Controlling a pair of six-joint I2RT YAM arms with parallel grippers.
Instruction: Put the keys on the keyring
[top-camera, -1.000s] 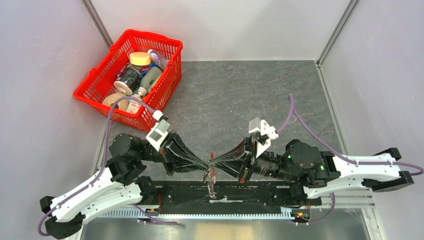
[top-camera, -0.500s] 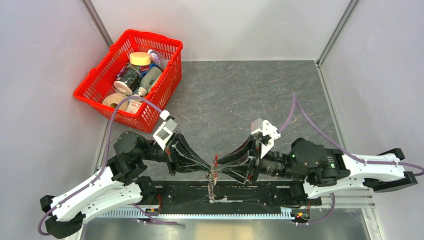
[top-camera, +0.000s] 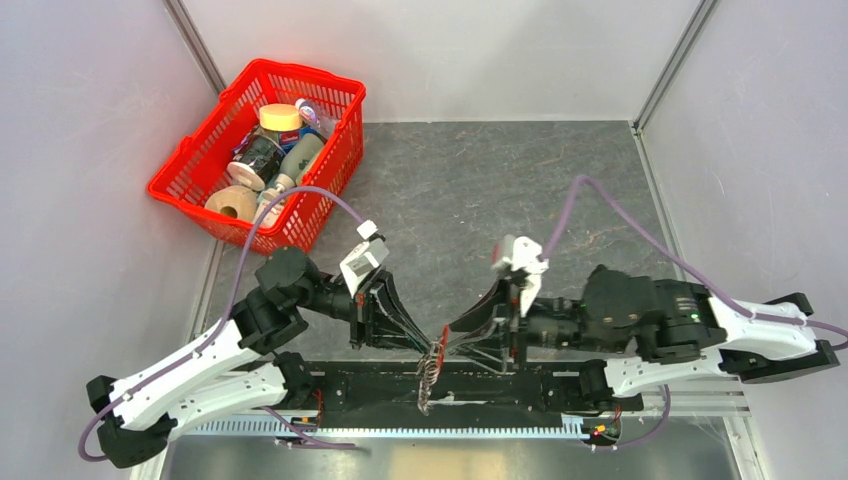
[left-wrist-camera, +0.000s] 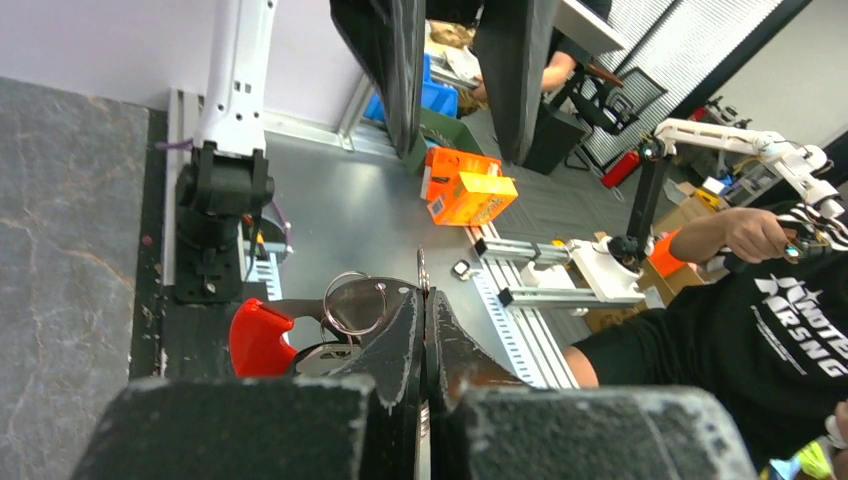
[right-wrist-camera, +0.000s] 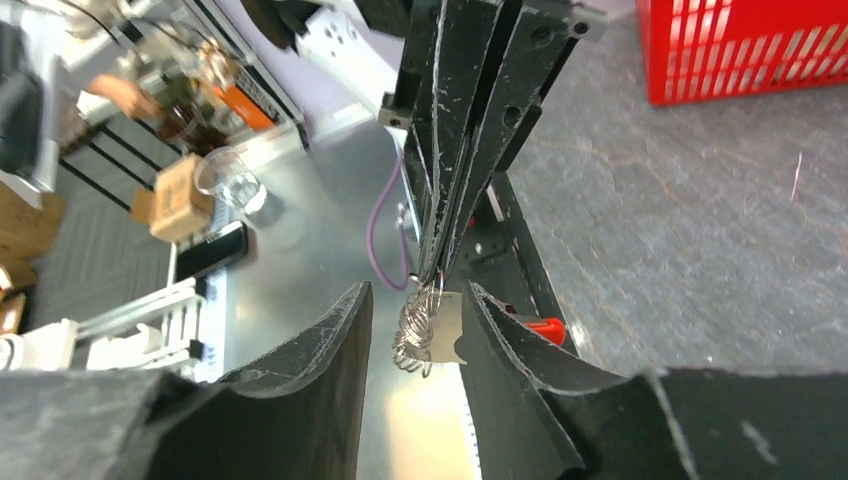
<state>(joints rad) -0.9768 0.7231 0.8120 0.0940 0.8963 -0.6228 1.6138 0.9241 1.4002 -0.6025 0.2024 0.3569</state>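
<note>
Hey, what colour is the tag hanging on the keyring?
Bright red. The tag shows best in the left wrist view.

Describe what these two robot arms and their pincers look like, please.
Both the left arm and the right arm have white lower shells and black joints, with a purple cable looping along each. A small white camera block sits on each wrist. The left gripper and the right gripper are black, with two long tapering fingers whose surfaces look scuffed.

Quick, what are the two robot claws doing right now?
Left gripper: closed, pinching the silvery coiled metal keyring with the red tag.
Right gripper: open, straddling that keyring.
</note>
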